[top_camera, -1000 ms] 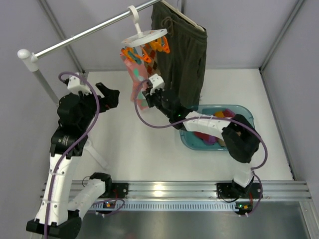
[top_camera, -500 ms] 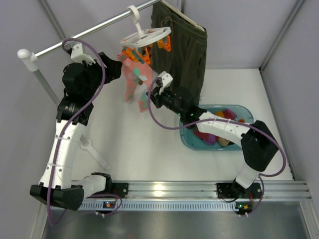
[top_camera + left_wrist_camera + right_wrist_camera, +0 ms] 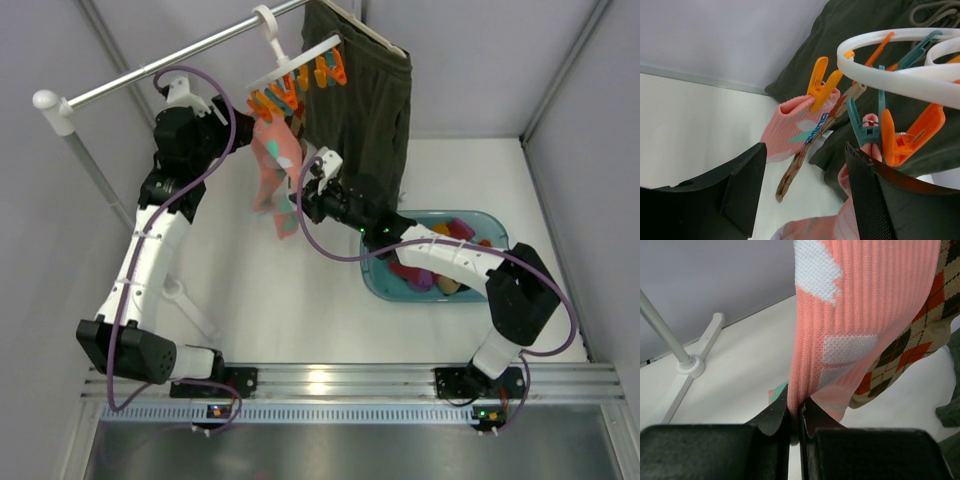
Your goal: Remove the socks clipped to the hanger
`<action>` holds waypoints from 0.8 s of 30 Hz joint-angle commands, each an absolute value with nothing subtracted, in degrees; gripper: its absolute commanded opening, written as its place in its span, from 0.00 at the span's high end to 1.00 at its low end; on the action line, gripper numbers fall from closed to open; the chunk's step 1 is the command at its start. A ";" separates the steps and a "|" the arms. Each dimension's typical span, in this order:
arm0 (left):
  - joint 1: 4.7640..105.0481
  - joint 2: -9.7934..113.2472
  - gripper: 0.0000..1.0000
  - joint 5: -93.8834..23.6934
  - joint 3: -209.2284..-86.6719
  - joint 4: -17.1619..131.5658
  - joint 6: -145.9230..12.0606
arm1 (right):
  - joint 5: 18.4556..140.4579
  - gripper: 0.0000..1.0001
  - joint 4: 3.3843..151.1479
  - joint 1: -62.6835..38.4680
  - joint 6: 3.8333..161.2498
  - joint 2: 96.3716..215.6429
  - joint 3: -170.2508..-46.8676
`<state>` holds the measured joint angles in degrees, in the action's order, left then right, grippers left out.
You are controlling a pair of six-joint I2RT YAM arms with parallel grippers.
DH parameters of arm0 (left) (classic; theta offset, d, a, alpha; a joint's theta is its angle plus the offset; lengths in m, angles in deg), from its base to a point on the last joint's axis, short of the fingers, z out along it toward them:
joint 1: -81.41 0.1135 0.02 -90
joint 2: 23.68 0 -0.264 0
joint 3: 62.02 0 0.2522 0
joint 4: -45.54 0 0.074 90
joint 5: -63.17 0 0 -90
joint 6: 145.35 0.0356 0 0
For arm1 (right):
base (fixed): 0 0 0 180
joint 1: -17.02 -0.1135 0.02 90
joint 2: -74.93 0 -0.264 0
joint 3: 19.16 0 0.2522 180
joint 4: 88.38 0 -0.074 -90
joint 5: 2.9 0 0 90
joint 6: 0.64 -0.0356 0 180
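Item 1, hanger [image 3: 296, 66]: a white ring with orange and teal pegs. I see it hooked on the rail [image 3: 150, 73] above the far edge of the desk [image 3: 250, 300], left of centre. The ring is tilted.

Item 2, pink sock [image 3: 850, 315]: its cuff is pinched by an orange peg [image 3: 819, 85] and it hangs down from the ring. In the overhead view it drapes toward the middle of the desk.

Item 3, diamond-pattern sock [image 3: 912, 357]: brown, orange and black. It hangs just behind the pink one and touches it.

Item 4, right gripper [image 3: 795, 412]: clenched on the lower part of the pink sock, with the fabric squeezed between both fingers.

Item 5, left gripper [image 3: 806, 150]: released, with the fingers partly open. It is raised beside the ring on its left side. A teal peg [image 3: 865, 131] sits just by one finger; I cannot tell whether they touch.

Item 6, olive shorts [image 3: 372, 110]: on the same rail, just right of the ring.

Item 7, teal basin [image 3: 497, 232]: on the desk toward the right edge, holding bright fabric pieces.
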<state>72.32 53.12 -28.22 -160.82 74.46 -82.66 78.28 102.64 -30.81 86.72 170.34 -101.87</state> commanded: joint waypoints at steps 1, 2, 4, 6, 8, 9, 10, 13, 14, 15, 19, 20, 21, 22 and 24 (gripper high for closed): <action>72.62 55.33 0.32 -30.43 -165.25 69.68 -83.48 | 75.41 0.97 102.91 -30.70 85.67 167.65 -103.50; 72.62 56.03 0.32 -31.66 -166.12 69.42 -83.74 | 75.06 0.97 102.91 -30.71 85.58 167.83 -103.76; 72.62 56.39 0.32 -32.98 -166.48 68.27 -84.18 | 74.71 0.97 102.65 -30.62 85.58 168.18 -104.11; 72.62 56.83 0.32 -34.12 -167.01 67.92 -84.79 | 74.62 0.97 102.56 -30.71 85.58 168.79 -104.55; 72.62 57.18 0.32 -34.31 -167.62 67.30 -84.88 | 74.18 0.97 102.47 -30.71 85.58 169.32 -104.82; 72.62 57.53 0.32 -34.39 -167.80 67.13 -84.88 | 73.92 0.97 102.47 -30.62 85.49 169.50 -104.91; 72.62 57.97 0.32 -34.48 -168.15 67.13 -84.80 | 73.65 0.98 102.47 -30.70 85.49 169.67 -104.99; 72.62 57.97 0.32 -34.92 -168.42 67.13 -85.32 | 73.56 0.97 102.47 -30.71 85.66 170.37 -105.17; 72.62 57.97 0.32 -35.09 -168.33 67.04 -85.58 | 74.08 0.97 102.30 -30.62 85.93 170.55 -105.35; 72.62 57.80 0.32 -35.01 -168.16 66.87 -85.93 | 74.35 0.97 102.21 -30.62 86.19 171.25 -105.69; 72.62 58.41 0.32 -35.18 -168.42 66.16 -86.46 | 74.88 0.98 101.77 -30.62 86.63 173.27 -107.19; 72.62 59.11 0.32 -35.53 -169.03 66.07 -86.81 | 74.62 0.99 101.77 -30.62 86.63 173.62 -107.54; 72.62 59.64 0.32 -35.62 -169.47 65.99 -86.99 | 74.36 0.99 101.94 -30.62 86.54 173.63 -107.54; 72.62 59.99 0.32 -36.23 -169.73 65.81 -87.25 | 74.18 0.98 102.03 -30.62 86.46 173.71 -107.54; 72.62 61.04 0.32 -37.11 -170.53 65.11 -88.22 | 74.18 0.98 102.03 -30.70 86.54 174.15 -107.72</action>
